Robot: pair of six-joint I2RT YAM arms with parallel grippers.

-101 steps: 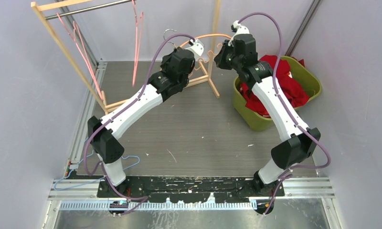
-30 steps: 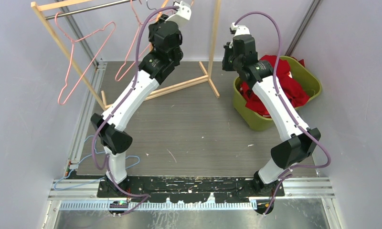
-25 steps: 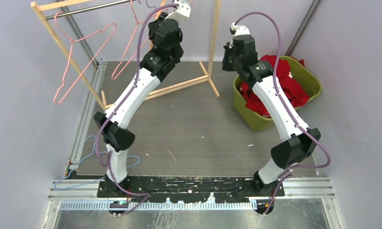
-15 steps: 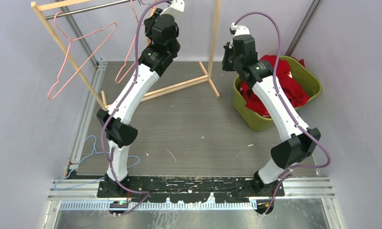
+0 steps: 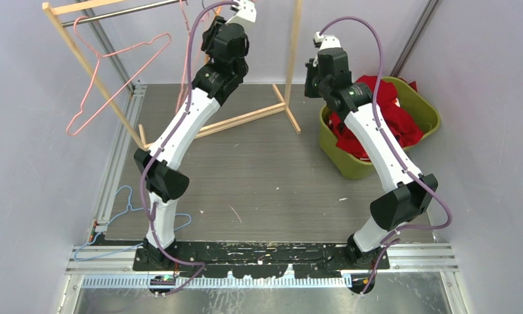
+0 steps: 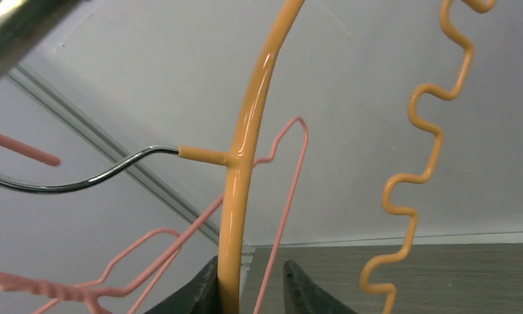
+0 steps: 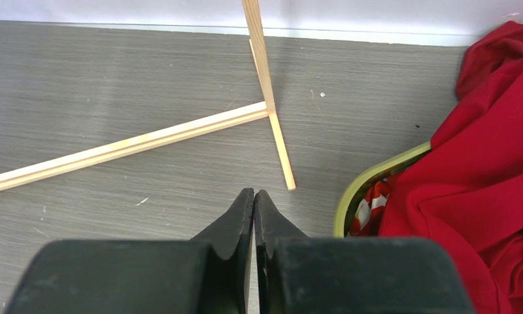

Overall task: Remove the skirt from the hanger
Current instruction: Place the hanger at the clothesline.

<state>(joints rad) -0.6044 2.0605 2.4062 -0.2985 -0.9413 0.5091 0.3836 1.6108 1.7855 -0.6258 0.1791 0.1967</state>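
Standing apart, the left claw point(image 6: 251, 263) straddles the orange hanger point(image 6: 244, 131); the right claw point(image 7: 253, 193) is together.

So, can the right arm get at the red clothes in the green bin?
Probably yes: the right end effector hangs beside the green bin, nothing lies between it and the red clothes, but its shut jaws must open.

The rack point(image 5: 293, 52) stands at the back left of the table point(image 5: 265, 176). Hangers point(image 6: 236, 196) hang from its rail point(image 5: 125, 10). The basket point(image 5: 354, 171) sits right of the rack, with clothes point(image 5: 403, 124) in it.
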